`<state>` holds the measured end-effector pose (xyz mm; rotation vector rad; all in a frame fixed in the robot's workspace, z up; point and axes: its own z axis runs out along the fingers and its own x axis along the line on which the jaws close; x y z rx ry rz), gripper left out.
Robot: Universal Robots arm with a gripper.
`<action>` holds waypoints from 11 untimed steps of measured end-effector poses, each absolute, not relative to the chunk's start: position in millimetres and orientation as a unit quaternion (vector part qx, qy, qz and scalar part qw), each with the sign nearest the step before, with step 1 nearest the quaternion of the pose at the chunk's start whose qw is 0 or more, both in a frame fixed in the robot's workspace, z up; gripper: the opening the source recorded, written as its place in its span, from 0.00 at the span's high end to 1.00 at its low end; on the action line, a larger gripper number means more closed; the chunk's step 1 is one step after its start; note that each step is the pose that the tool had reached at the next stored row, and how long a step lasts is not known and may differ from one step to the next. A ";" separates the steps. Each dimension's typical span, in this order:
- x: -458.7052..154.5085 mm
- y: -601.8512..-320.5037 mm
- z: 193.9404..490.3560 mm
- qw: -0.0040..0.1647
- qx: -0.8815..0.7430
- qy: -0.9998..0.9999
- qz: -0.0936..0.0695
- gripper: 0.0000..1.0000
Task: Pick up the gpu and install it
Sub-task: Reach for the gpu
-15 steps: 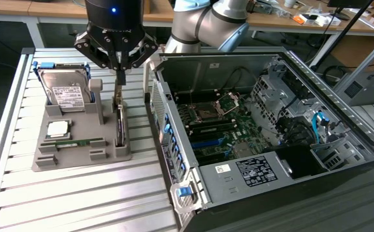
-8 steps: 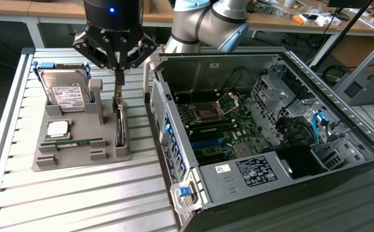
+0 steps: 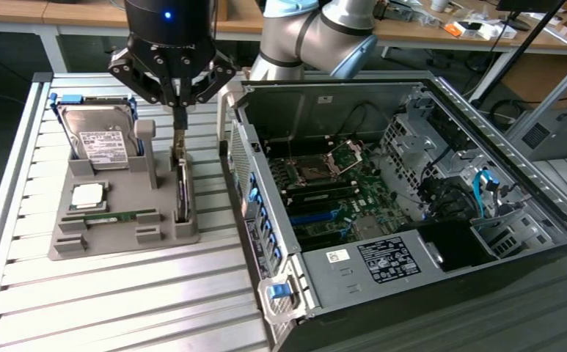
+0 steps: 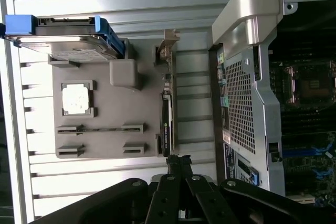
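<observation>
The step in hand reads as the pick-up, at its very start. In the upper left of the exterior view the tool (image 3: 178,110) hangs from the arm (image 3: 312,37) with its fingers drawn together and nothing between them. It is poised over the far end of the gpu (image 3: 181,187); whether the tips touch the card cannot be told.

The gpu stands on its long edge in a slot along the right side of the grey holder (image 3: 116,235), left of centre in the frame. It is still seated there, just beside the open computer case (image 3: 518,169). In the wrist view the card (image 4: 166,124) appears edge-on as a thin dark strip, with the tool (image 4: 178,162) near one end of it.

As a judgement, a grasp here would call for the fingers to part and straddle the card's narrow upper edge squarely. The slot leaves little room on either side. Installation has not begun: the motherboard (image 3: 332,191) inside the case lies exposed.

Counted:
- one gpu
- one hard drive (image 3: 102,139), upright at the holder's far end
- one square silver processor (image 3: 89,194)
- one narrow green memory stick (image 3: 112,217)
- one holder
- one case
- one arm

All of it rests on the slatted metal counter (image 3: 116,301).
</observation>
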<state>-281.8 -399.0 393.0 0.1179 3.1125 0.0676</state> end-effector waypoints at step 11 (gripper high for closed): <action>-284.5 -398.9 393.0 0.013 0.038 0.999 0.022 0.90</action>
